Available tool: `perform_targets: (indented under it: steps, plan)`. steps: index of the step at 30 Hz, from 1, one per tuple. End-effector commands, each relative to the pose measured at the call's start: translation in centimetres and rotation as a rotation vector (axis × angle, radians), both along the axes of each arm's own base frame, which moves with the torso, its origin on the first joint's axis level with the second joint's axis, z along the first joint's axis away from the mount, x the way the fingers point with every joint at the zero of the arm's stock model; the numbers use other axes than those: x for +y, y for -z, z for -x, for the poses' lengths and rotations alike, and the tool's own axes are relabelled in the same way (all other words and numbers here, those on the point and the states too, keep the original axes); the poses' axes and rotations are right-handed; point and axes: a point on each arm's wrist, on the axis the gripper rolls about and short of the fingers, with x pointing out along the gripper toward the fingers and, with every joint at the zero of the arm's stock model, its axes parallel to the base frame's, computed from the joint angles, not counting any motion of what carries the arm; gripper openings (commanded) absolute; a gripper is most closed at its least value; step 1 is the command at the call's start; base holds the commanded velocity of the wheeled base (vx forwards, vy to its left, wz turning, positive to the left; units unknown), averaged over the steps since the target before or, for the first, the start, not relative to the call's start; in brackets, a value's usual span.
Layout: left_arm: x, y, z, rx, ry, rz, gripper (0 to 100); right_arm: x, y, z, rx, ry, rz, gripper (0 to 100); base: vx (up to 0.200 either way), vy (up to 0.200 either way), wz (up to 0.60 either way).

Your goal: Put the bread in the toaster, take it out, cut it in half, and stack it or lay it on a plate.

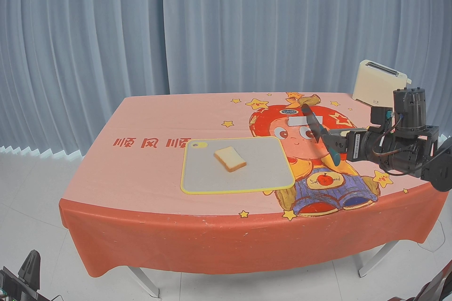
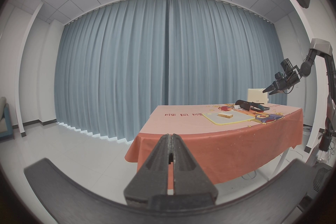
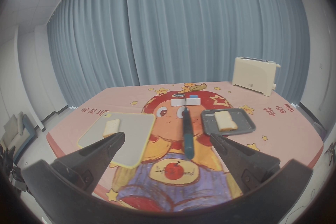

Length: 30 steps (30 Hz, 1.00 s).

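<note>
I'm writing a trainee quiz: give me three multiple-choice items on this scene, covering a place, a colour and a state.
1. The knife lies: A on the floor; B on the tablecloth; C on a chair.
2. The cutting board has a rim that is: A yellow; B red; C black.
3. The right end effector is: A open; B shut on the knife; C shut on a spoon.
Answers: B, it rests on the printed cloth; A, a yellow edge rings the grey board; A, its fingers stand apart, holding nothing.
</note>
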Motion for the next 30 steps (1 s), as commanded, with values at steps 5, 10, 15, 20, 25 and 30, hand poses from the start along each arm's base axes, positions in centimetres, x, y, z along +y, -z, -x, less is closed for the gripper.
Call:
perform_targets:
  steps: [5,10,15,20,25,30]
  plan:
    - [0.0,0.5,0.0,0.001,-0.001,0.002,0,0.5,0.1,0.5,0.002,-0.02,0.003,100,0.0,0.2,0.0]
    - [0.0,0.5,0.0,0.0,-0.001,0.003,0,0.7,-0.3,0.9,-0.011,-0.029,-0.003,100,0.0,0.16,0.0]
    - [0.0,0.5,0.0,0.0,-0.001,0.006,0,1.2,-0.5,1.5,-0.017,-0.05,-0.002,100,0.0,0.0,0.0]
    - [0.0,0.5,0.0,0.001,-0.001,0.0,0,1.8,-0.6,2.3,-0.02,-0.078,-0.001,100,0.0,0.0,0.0]
    - [0.0,0.5,0.0,0.001,-0.001,0.0,0,2.2,-0.4,2.5,-0.015,-0.086,0.005,100,0.0,0.0,0.0]
    - [0.0,0.5,0.0,0.001,-0.001,0.0,0,2.3,-0.4,2.6,-0.018,-0.09,0.005,100,0.0,0.0,0.0]
